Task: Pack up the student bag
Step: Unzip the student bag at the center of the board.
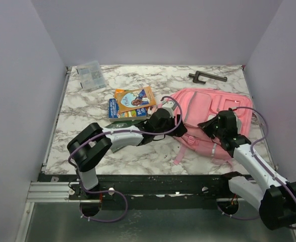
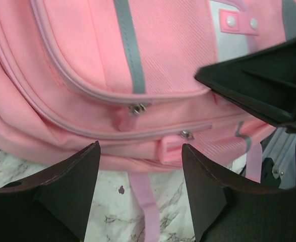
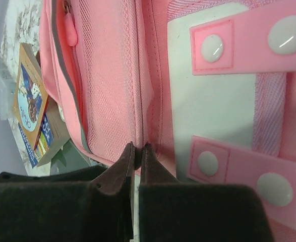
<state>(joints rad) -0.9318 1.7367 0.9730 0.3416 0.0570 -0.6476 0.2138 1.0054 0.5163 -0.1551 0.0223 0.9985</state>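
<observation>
The large soft pink fabric student bag (image 1: 203, 108) lies flat on the marbled desk (image 1: 82, 116), before the right arm. The right tool (image 3: 136, 148) is on the bag, fingers together at a front seam; I cannot tell whether fabric is nipped. The left tool (image 2: 140, 151) hovers just beside the bag's left edge, fingers apart, facing the zip pulls.

A robot test cell in a lab: plain pale walls (image 1: 153, 30) box in a marble-patterned surface (image 1: 87, 108), with a black metal mounting rail (image 1: 158, 184) along its near edge.
</observation>
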